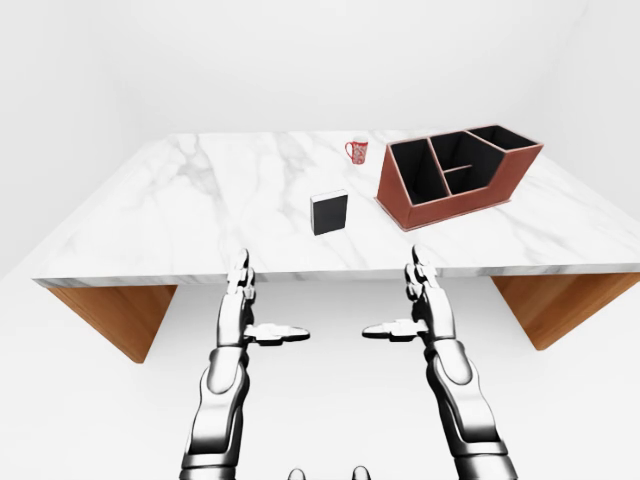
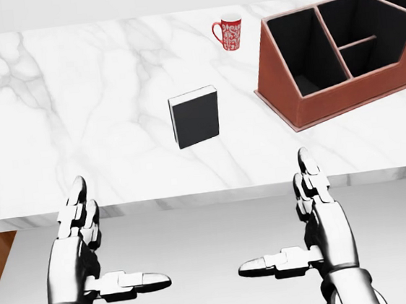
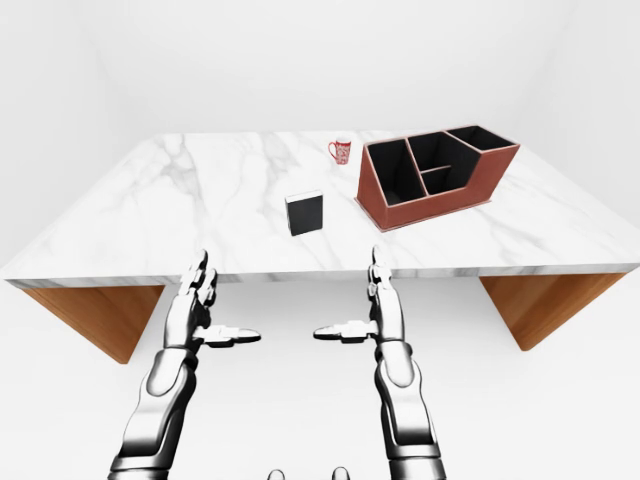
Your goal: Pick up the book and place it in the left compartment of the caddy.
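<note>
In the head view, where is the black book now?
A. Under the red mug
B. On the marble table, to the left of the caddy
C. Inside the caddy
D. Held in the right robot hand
B: the book stands on the table, apart from the caddy.

A bare, made-up test room, not a real home.

Plain white walls and white floor all around. Just one big marble table [image 1: 220,190] on brown wooden legs [image 1: 110,315]. On top only a black book [image 2: 196,116], a red mug [image 2: 230,32] and a brown caddy [image 2: 342,97] with black insides, maybe office-like.
</note>
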